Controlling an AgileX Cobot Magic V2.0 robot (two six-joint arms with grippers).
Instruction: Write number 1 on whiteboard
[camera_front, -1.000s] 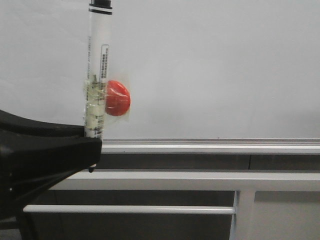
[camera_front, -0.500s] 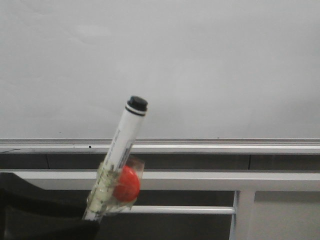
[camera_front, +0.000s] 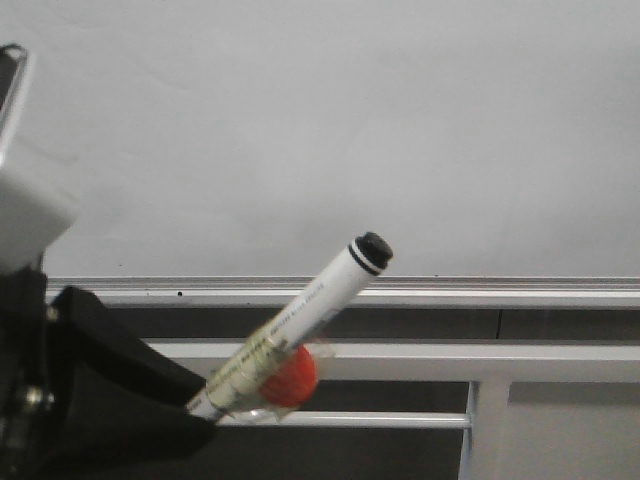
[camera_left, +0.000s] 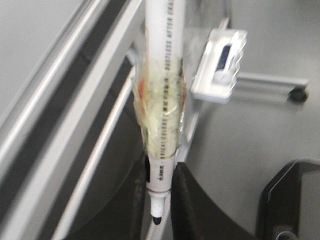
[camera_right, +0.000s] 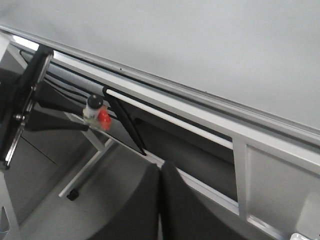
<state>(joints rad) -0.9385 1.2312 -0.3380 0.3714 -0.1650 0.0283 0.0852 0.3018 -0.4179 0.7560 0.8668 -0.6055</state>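
My front camera faces the whiteboard (camera_front: 350, 130) squarely, close up. My left wrist camera looks along the marker (camera_left: 161, 100), very near it. My right wrist camera sees the board's rail (camera_right: 200, 107) obliquely from farther back, sharing marker and rail.

Right gripper closed below the whiteboard's rail

The right gripper (camera_right: 160, 200) shows two dark fingers pressed together with nothing between them. Beyond it, the pale whiteboard (camera_right: 210, 45) runs across with its silver rail along the lower edge, above white frame bars (camera_right: 170, 117). Off to one side, the left arm (camera_right: 25, 95) carries a marker (camera_right: 94, 107) with a red piece taped on.
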